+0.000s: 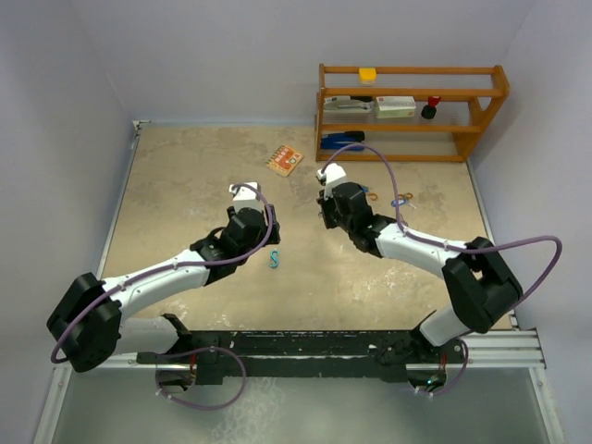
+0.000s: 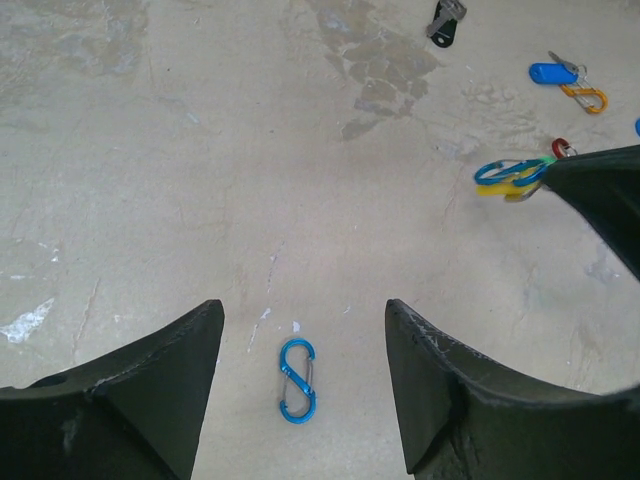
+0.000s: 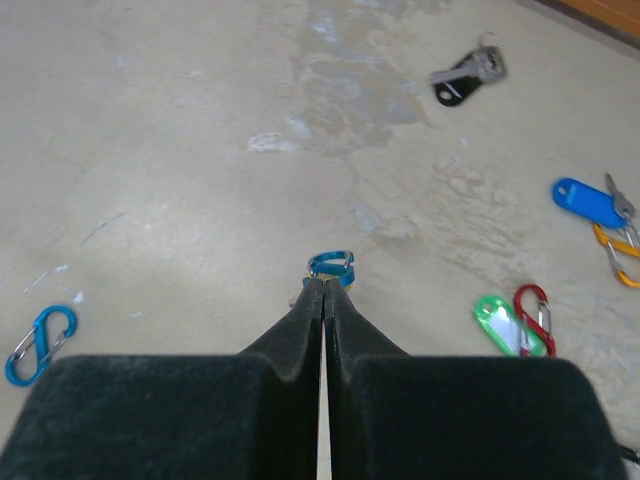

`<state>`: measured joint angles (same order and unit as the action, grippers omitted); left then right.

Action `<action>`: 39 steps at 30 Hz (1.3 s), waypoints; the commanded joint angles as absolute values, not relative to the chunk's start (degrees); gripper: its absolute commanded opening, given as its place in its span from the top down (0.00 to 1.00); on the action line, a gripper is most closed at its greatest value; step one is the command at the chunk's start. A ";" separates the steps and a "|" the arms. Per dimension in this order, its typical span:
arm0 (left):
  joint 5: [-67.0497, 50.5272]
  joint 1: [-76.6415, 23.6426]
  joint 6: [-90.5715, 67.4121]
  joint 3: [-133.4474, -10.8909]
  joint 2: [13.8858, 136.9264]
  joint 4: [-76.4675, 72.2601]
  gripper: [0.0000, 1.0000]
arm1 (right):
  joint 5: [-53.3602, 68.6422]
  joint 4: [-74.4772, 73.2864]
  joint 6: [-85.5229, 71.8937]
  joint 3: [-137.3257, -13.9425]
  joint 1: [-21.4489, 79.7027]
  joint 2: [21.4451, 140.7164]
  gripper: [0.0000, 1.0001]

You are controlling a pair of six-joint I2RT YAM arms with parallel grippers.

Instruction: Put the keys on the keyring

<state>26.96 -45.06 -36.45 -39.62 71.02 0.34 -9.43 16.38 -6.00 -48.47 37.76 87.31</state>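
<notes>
The task looks to be in its late part, with most keys already paired with a clip. The right pincer [image 3: 323, 288] is pressed together on a small blue clip [image 3: 332, 266] held well above the bench [image 1: 185, 185]. That clip is probably the ring just one of the keys should go on. In the left wrist view a yellow piece [image 2: 500, 189] shows right at the held clip. It may be a tagged key already hung there, but the pictures do not settle that. The other keys lie on the bench beyond the right pincer. The black-tagged key [image 3: 465, 77] lies alone, well apart from any clip, so it is plainly left to do. The blue-tagged key [image 3: 588, 202] lies touching an orange clip [image 3: 618, 256], and the green tag [image 3: 497, 322] lies just beside a red clip [image 3: 535, 318]. Whether either is threaded on its clip cannot be told. The left pincer [image 2: 305, 312] is spread and holds nothing, hovering over a second blue clip [image 2: 297, 380] that lies flat on the bench between its fingers. What remains, by this reading, is to set down the held clip, then bring the black-tagged key to the second blue clip and thread it through the gate, with the free arm likely needed to steady one part or the other.
</notes>
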 commanded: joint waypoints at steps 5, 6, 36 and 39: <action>28.89 -45.08 -37.33 -39.20 70.37 -1.03 0.37 | -17.96 7.21 -15.95 -51.26 35.49 83.64 1.00; 28.86 -45.02 -37.35 -39.24 70.47 -1.05 0.37 | -18.16 6.53 -16.47 -50.93 35.51 83.22 1.00; 28.65 -44.65 -37.70 -39.03 71.00 -1.69 0.38 | -26.67 1.68 -27.40 -40.80 35.51 74.84 0.50; 28.74 -44.65 -37.78 -39.06 71.12 -1.71 0.38 | -26.98 2.19 -26.72 -41.70 35.50 74.97 0.46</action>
<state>27.73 -45.01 -36.93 -38.72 71.31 0.47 -23.59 0.71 -25.34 -40.88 35.51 76.36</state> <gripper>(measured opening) 0.626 0.530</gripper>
